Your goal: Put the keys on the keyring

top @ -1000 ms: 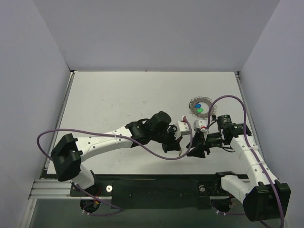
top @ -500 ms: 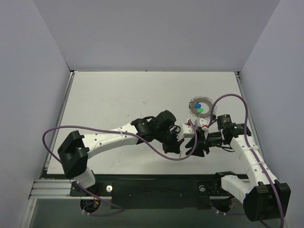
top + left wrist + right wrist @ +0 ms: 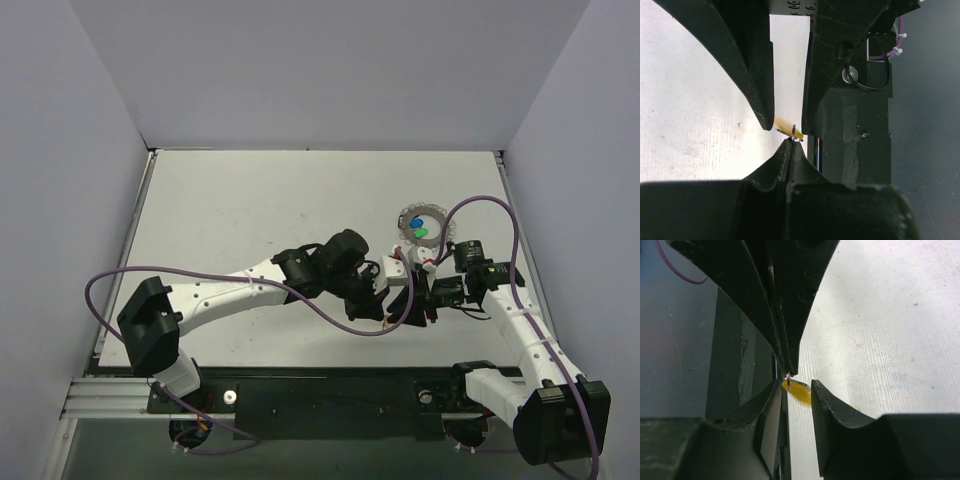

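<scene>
The yellow key (image 3: 799, 392) hangs well above the table between my two grippers; it also shows in the left wrist view (image 3: 785, 127). My left gripper (image 3: 791, 141) is shut on the key's thin metal part. My right gripper (image 3: 796, 383) has its jaws close together, one against each end of the yellow head. In the top view the left gripper (image 3: 383, 303) and right gripper (image 3: 412, 303) meet tip to tip near the table's front right. The keyring (image 3: 408, 213) lies flat behind them, with the blue key (image 3: 419, 222) and green key (image 3: 423, 233) inside its loop.
A purple cable (image 3: 470, 203) from the right arm arcs beside the keyring. The left arm's cable (image 3: 330, 318) loops over the grippers. The black front rail (image 3: 330, 395) runs along the table's front edge. White walls enclose the table.
My left arm has moved slightly and kept its gripper next to the right gripper. The right gripper has shifted slightly. The keyring and its two keys have not moved.
</scene>
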### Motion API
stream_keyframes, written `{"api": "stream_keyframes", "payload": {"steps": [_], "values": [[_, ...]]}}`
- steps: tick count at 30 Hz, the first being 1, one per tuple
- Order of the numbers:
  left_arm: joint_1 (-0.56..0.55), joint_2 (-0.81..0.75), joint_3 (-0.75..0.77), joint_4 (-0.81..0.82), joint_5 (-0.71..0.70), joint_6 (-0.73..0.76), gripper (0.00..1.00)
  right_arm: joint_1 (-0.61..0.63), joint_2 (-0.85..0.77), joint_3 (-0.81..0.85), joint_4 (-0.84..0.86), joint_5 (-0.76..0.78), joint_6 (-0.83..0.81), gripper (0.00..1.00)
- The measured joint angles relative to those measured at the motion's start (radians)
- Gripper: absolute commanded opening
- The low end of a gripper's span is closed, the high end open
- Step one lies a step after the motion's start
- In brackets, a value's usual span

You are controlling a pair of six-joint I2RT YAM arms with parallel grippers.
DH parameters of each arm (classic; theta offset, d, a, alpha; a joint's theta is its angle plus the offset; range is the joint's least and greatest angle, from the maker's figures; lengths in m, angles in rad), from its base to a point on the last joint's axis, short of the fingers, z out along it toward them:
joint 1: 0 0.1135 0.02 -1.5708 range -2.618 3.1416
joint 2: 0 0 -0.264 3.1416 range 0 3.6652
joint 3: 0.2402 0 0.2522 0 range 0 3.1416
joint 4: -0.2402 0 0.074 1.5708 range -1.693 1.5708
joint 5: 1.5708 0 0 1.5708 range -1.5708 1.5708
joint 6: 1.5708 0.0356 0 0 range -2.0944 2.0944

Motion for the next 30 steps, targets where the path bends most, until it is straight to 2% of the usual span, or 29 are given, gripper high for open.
{"api": "stream_keyframes", "payload": {"steps": [6,13,22,23,25,26,29,30], "values": [[0.000,0.000,0.000,0.016,0.000,-0.010,0.00,0.005,0.003,-0.005,0.027,-0.002,0.034,0.20],[0.002,0.000,0.000,0.023,-0.001,-0.011,0.00,0.005,0.003,-0.005,0.047,-0.011,0.075,0.00],[0.007,0.000,-0.001,0.026,-0.010,-0.016,0.00,0.006,0.004,-0.006,0.071,-0.008,0.134,0.00],[0.008,0.000,-0.006,0.034,-0.015,-0.020,0.01,0.006,0.003,-0.006,0.074,-0.006,0.138,0.00],[0.011,-0.007,-0.025,0.063,-0.025,-0.034,0.18,0.005,0.004,-0.006,0.078,-0.003,0.150,0.00],[0.015,-0.016,-0.043,0.088,-0.031,-0.039,0.22,0.005,0.004,-0.006,0.082,-0.002,0.153,0.00],[0.021,-0.059,-0.106,0.145,-0.047,-0.068,0.34,0.005,0.004,-0.006,0.089,-0.002,0.162,0.00],[0.024,-0.074,-0.122,0.154,-0.052,-0.073,0.35,0.005,0.004,-0.006,0.090,-0.002,0.165,0.00]]}}
